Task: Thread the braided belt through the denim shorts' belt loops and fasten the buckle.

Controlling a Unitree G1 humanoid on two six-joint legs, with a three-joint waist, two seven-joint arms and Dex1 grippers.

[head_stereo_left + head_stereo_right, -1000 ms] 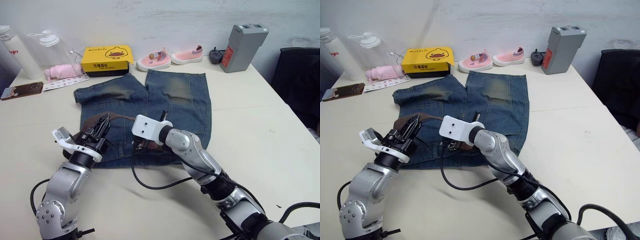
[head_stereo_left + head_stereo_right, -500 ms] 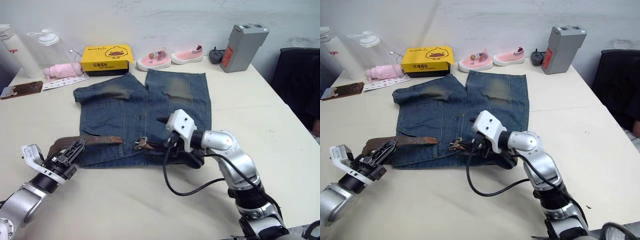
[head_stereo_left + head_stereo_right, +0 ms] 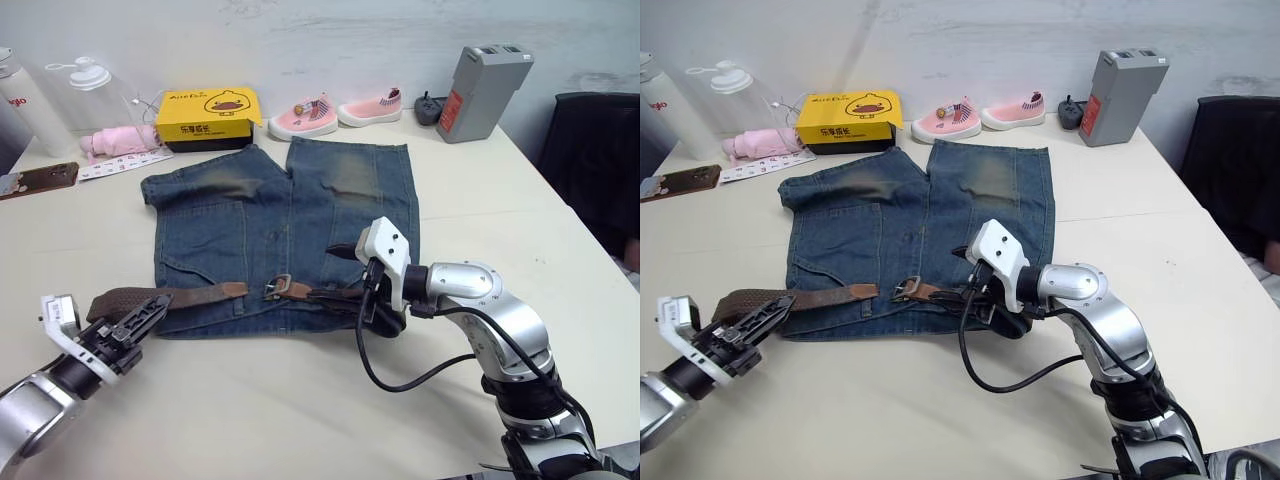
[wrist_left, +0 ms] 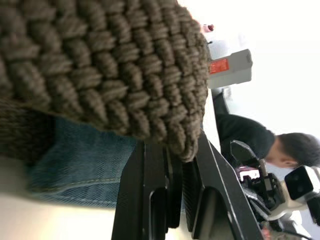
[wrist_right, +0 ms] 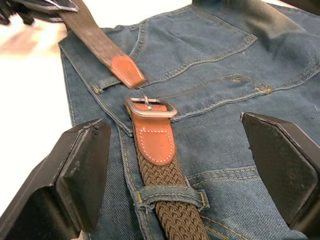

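Denim shorts (image 3: 285,225) lie flat on the pale worktop (image 3: 520,230), waistband toward the robot, and the braided belt (image 3: 160,298) runs along that waistband with its leather tip just short of the buckle (image 3: 281,287). In the head views, the left gripper (image 3: 128,330) sits off the shorts' left edge with its jaws closed on the belt's woven bend; half a second ago it held the same bend, and a second ago it was up over the waistband. The right gripper (image 3: 340,293) hovers low beside the buckle with its jaws spread; a second ago that arm reached across to the left of the buckle, and it has since swung back to the right side. A yellow box (image 3: 208,117) and pink shoes (image 3: 338,110) stand behind the legs. The left wrist view shows brown weave pinched between the black fingers (image 4: 150,195), with blue denim behind. The right wrist view shows the silver buckle unfastened, the tan tip (image 5: 127,71) just beyond it, and the woven strap passing under one of the belt loops (image 5: 169,196), between two widely parted fingers (image 5: 75,175).
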